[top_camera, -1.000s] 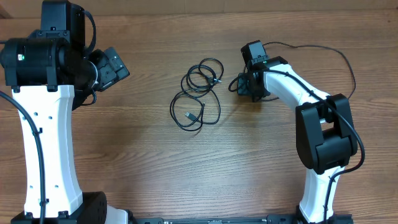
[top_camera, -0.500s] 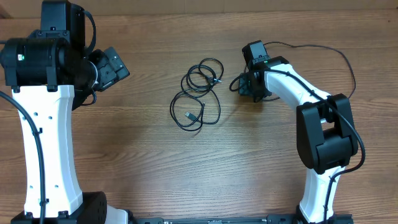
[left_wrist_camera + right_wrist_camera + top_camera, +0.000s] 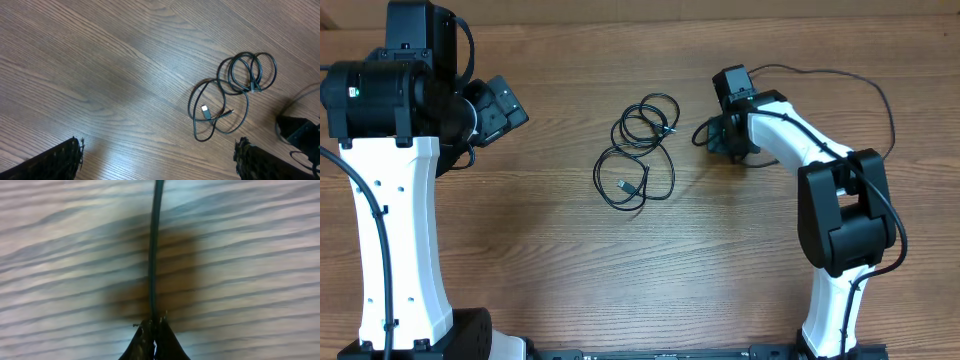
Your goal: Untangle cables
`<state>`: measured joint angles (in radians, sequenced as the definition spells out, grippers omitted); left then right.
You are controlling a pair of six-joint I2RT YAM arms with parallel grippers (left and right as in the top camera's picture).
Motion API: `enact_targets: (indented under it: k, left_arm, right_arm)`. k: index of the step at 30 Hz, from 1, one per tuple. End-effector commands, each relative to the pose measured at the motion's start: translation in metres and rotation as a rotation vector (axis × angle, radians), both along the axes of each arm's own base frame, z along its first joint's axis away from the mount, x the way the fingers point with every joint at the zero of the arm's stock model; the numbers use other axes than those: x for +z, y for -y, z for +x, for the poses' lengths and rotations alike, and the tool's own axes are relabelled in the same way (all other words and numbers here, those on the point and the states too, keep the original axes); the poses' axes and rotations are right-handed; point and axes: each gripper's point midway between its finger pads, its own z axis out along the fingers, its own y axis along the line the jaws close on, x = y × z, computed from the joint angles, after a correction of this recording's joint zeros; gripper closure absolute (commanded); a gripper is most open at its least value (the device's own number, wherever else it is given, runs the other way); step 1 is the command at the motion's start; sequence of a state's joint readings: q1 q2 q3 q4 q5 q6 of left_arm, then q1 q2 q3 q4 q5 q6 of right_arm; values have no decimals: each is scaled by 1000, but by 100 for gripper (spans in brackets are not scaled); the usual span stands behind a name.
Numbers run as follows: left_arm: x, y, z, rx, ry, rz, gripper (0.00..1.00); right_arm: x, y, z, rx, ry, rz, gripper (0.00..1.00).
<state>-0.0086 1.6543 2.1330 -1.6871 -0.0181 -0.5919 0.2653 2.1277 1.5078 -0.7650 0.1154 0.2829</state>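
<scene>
1. My right hand point(image 3: 154, 328) has just closed, and its fingertips now pinch a thin black flexible cord point(image 3: 154, 255). I judge one strand is secured for pulling.
2. That cord runs straight ahead over the brown wooden worktop point(image 3: 250, 240).
3. The looped bundle of thin black cables point(image 3: 638, 146) lies apart, to this hand's left.
4. My left hand point(image 3: 157, 165) hovers beyond it with its fingers spread wide, holding nothing.

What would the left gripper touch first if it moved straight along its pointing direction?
Probably the bare table; the cables lie right of the left gripper's line. Depth is unclear.
</scene>
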Motion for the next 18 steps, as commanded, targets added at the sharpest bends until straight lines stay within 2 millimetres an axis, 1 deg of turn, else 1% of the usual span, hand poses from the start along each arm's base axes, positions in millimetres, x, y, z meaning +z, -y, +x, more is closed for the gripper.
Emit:
enact_targets:
  k: [1, 4, 6, 8, 9, 10, 11, 12, 13, 14, 15, 18]
  left_arm:
    - [-3, 0, 0, -17, -14, 7, 0]
    - [-3, 0, 0, -17, -14, 7, 1]
    - [-3, 0, 0, -17, -14, 7, 0]
    - [-3, 0, 0, -17, -14, 7, 0]
    - [-3, 0, 0, -17, -14, 7, 1]
    - [-4, 0, 0, -17, -14, 6, 0]
    - [-3, 0, 0, -17, -14, 7, 0]
    - [-3, 0, 0, -17, -14, 7, 0]
    - [-3, 0, 0, -17, -14, 7, 1]
    - [-3, 0, 0, -17, -14, 7, 1]
    - [-3, 0, 0, -17, -14, 7, 0]
    - [-4, 0, 0, -17, -14, 6, 1]
  right_arm:
    - [35, 45, 37, -99, 107, -137, 96]
    - [86, 80, 67, -188, 205, -179, 96]
    - [130, 106, 88, -252, 291, -176, 96]
    - [171, 128, 103, -304, 373, -158, 96]
    - [209, 146, 112, -340, 446, -119, 96]
    - [227, 157, 114, -358, 480, -99, 96]
    - [243, 168, 115, -376, 508, -85, 91]
    - [254, 178, 114, -393, 525, -73, 79]
    - [260, 189, 111, -408, 531, -61, 60]
    - [261, 195, 109, -416, 526, -51, 41]
    - [257, 201, 106, -422, 508, -34, 25]
    - [235, 212, 94, -434, 425, 15, 6]
